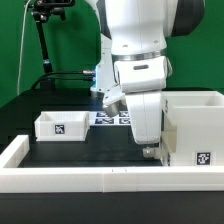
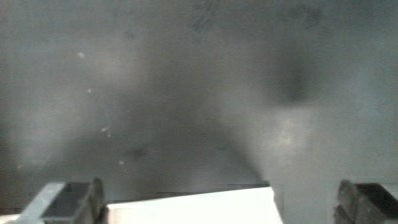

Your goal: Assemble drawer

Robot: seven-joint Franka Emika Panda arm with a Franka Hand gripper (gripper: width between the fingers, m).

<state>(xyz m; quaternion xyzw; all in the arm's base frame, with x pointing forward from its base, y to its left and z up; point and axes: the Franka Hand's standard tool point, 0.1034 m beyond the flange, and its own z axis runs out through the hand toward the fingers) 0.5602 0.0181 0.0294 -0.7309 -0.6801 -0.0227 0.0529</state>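
Observation:
The tall white box housing (image 1: 195,120) stands at the exterior view's right, with a square tag on its front. One small white tray (image 1: 62,124) with a tag sits on the dark table at the left. My gripper (image 1: 150,150) hangs low over the table just left of the housing, and a fingertip shows below the hand. In the wrist view my gripper (image 2: 217,205) is open with its fingers (image 2: 71,203) wide apart. The corner of a flat white part (image 2: 196,208) lies between them, close to one finger and apart from the other. I cannot tell which part it is. The second tray is not in view.
A long low white wall (image 1: 100,181) edges the table's front and left side. The marker board (image 1: 108,118) lies behind the arm. A black stand (image 1: 42,45) rises at the back left before a green backdrop.

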